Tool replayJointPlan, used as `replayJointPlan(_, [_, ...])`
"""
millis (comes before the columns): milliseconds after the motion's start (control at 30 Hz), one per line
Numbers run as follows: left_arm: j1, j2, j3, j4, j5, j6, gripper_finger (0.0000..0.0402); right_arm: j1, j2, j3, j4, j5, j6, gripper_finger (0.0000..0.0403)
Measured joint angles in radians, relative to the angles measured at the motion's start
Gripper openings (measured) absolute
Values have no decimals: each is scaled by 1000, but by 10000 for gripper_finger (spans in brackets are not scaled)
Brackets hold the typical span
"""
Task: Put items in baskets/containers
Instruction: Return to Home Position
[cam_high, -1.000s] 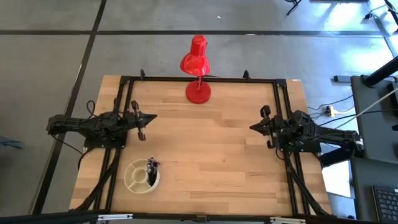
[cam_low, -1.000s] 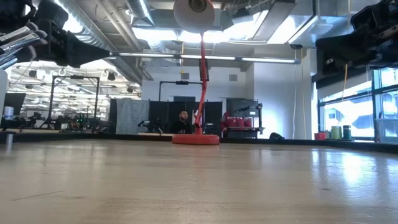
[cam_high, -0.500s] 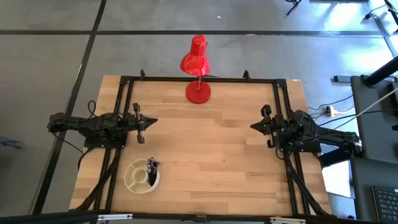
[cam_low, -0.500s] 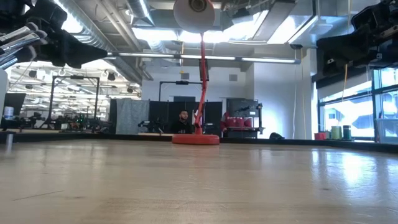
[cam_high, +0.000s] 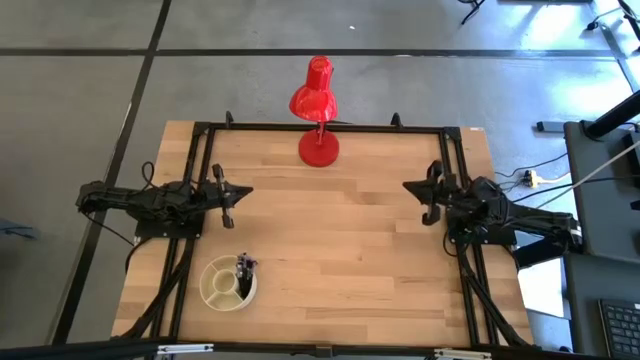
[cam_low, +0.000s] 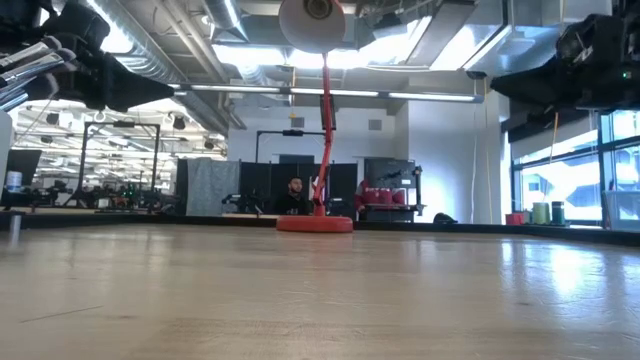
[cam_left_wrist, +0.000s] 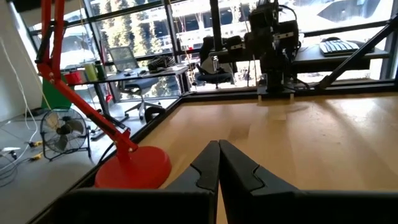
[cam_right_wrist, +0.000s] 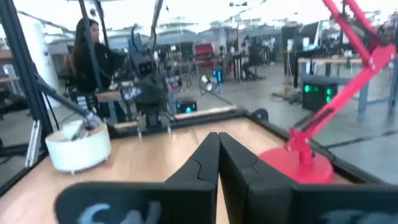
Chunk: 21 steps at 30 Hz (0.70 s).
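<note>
The cream divided dish (cam_high: 222, 285) rests on the table near its front left corner. A bunch of dark brushes (cam_high: 244, 269) sits in the dish's right-hand side; the right wrist view shows the same dish (cam_right_wrist: 77, 148) with the brushes (cam_right_wrist: 83, 128) sticking up over its rim. My left gripper (cam_high: 247, 190) hovers shut over the table's left side, pointing level toward the right. My right gripper (cam_high: 405, 187) hovers shut over the right side, pointing level toward the left. The shut fingers show in each wrist view (cam_left_wrist: 218, 152) (cam_right_wrist: 217, 142), with nothing between them.
A red desk lamp (cam_high: 318, 101) stands with its round base (cam_high: 319, 150) at the middle of the far edge. Bare wood lies between the two arms. Black frame rails run along the table's left, right and far sides. A person (cam_right_wrist: 87, 56) stands beyond the table.
My right gripper has swung its tip a little toward the table's far edge, staying shut and in the same place. The dish, the brushes and the lamp have not moved.
</note>
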Motion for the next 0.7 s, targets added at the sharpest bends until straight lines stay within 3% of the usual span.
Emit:
replayJointPlan(167, [0,0,0,0,0,-1,3,0,0,0,-124,1,-24,10])
replayJointPlan(700, [0,0,0,0,0,0,3,0,8,-1,-119,-8,-51,10])
